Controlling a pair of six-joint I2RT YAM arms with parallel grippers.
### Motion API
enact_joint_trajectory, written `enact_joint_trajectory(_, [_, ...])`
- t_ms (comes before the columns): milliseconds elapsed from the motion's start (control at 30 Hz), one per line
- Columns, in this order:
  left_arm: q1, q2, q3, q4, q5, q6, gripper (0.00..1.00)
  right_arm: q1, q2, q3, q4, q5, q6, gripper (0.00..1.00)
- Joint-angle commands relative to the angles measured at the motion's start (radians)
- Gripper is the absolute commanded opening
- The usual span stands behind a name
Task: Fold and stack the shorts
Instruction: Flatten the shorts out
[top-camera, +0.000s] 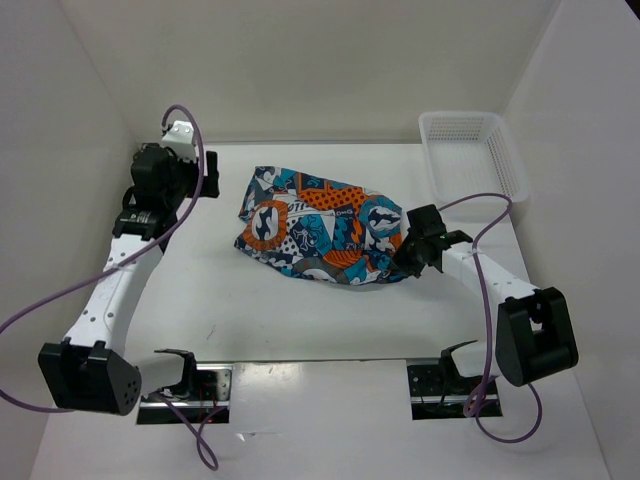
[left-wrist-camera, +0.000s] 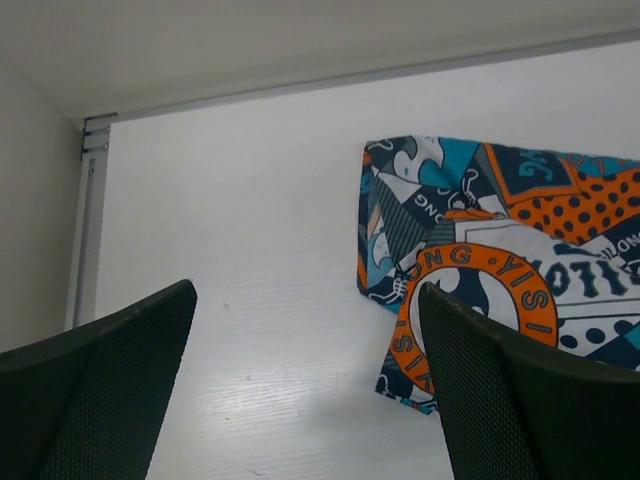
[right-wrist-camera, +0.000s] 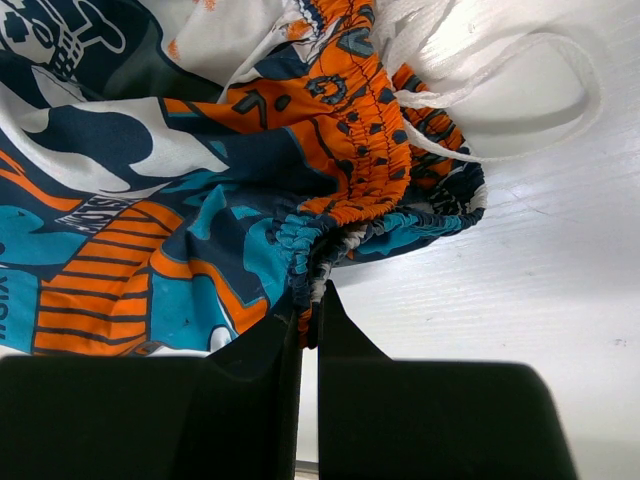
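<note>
Plainly the shorts (top-camera: 320, 225) lie bunched in the middle of the tabletop (top-camera: 300, 320), long axis running left to right, with the right claw (right-wrist-camera: 310, 320) pinching the gathered waistband (right-wrist-camera: 350, 150) at their right end while the spread left claw (left-wrist-camera: 308, 300) hovers just off their free left edge.

Crumpled shorts (top-camera: 318, 232) on white table (top-camera: 260, 310)

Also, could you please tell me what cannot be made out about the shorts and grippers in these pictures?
1. Right wrist view: how much of the shorts sits inside the right gripper; its own fingers cover the pinch.
2. Left wrist view: the shorts' right side is cut by the frame edge, a lower corner by a finger of the left gripper.
3. Top view: any layers beneath, covered by the top cloth.
</note>
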Motion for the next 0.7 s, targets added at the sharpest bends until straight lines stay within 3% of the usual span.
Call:
enact_joint_trajectory(0, [-0.013,-0.075,0.025,0.075,-0.029,0.004,0.99,-0.004,0.013,0.042,0.047,-0.005,-0.006,0.00])
enact_joint_trajectory(267, [-0.013,-0.139,0.048,0.117,-0.038,0.004,0.99,-0.004,0.013,0.042,0.047,-0.015,0.004,0.00])
enact_joint_trajectory(433, [0.013,-0.246,-0.111,0.290,-0.029,0.004,0.99,-0.004,0.013,0.042,0.047,-0.015,0.004,0.00])
enact_joint_trajectory(667, [0.036,-0.144,-0.016,0.220,0.130,0.004,0.99,-0.004,-0.029,0.022,0.047,-0.015,0.004,0.00])
